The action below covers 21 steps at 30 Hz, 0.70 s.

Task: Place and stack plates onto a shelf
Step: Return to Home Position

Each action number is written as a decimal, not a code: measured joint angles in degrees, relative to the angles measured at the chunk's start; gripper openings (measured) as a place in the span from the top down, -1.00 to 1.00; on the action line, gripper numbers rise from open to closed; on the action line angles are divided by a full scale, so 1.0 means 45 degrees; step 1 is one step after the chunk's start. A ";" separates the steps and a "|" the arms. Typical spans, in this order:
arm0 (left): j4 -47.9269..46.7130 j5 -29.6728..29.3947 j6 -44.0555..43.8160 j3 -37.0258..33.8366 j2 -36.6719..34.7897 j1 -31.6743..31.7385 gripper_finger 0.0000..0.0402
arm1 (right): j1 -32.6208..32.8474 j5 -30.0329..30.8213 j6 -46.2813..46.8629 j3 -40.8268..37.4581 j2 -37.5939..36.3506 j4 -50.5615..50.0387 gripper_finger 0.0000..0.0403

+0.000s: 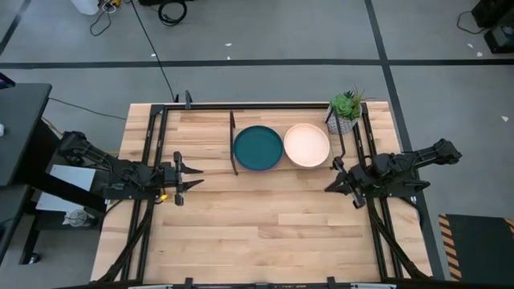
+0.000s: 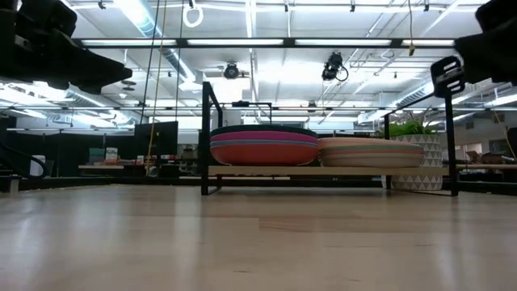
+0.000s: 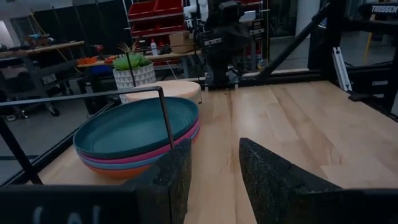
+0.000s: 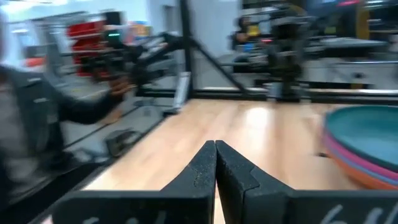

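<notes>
High view: light-wood table [image 1: 241, 233] on grey floor [image 1: 265, 32] (black tape lines [image 1: 241, 63]); left gripper [image 1: 197, 177] spread; right gripper [image 1: 330, 183] pressed together.

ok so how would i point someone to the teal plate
On the wooden table, find the low shelf at the far edge, beside the potted plant. Of the two stacks on it, the dark teal plate tops the one farther from the plant. The other stack is topped by a pale peach plate.
</notes>
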 joint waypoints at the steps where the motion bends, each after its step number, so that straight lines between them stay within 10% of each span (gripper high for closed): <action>1: -0.0004 0.0000 0.0017 0.0000 -0.0005 0.0000 0.29 | -0.0010 0.0472 0.0072 0.0000 0.0000 -0.0001 0.93; 21: -0.0189 0.0010 0.3583 0.0000 0.0000 0.0000 0.29 | -0.0010 0.2345 0.0148 0.0000 0.0005 0.0004 0.93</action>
